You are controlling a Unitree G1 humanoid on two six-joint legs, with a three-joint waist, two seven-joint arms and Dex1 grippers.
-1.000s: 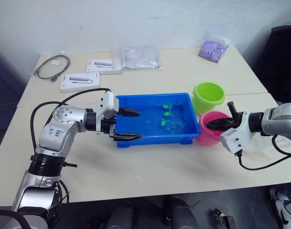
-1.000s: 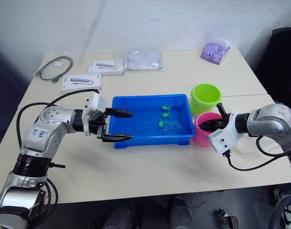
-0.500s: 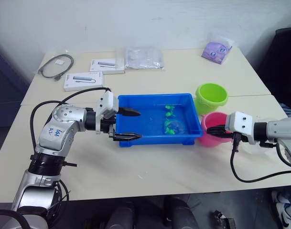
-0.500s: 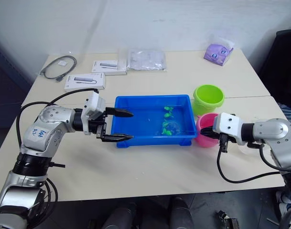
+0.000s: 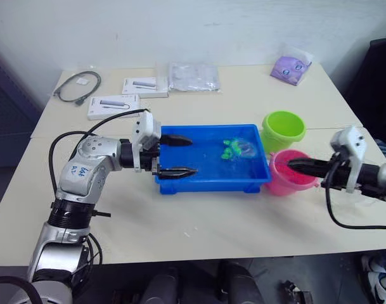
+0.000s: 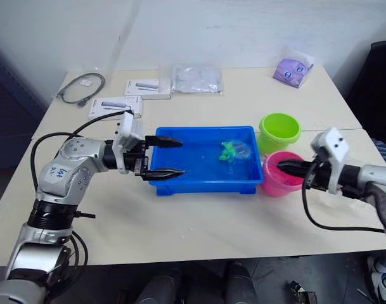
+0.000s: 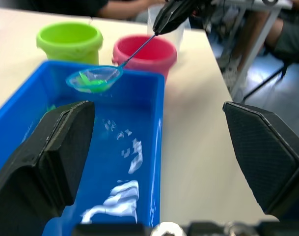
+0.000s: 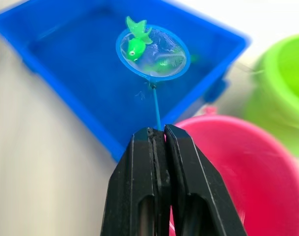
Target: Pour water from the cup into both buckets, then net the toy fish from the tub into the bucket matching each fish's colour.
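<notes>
Net [image 8: 153,53] now lifted, green fish [image 8: 135,43] inside, right hand [image 8: 157,136] clamped on its handle.

Buckets [image 5: 283,128] crowding tub's [image 5: 212,181] right end

I see even, soft indoor light across the table [image 5: 199,215], bright enough, with only faint, diffuse shadows under the tub [image 5: 212,183]. The head views are a little hazy, with mild softness toward the corners. On my left wrist view the water in the tub throws white glare streaks, the near fingers [image 7: 46,152] are dark and blurred, and the background washes out bright. On my right wrist view the fingers [image 8: 183,196] and the net [image 8: 153,53] are sharp, while the pink bucket [image 8: 247,162] and green bucket [image 8: 282,83] melt out of focus.
</notes>
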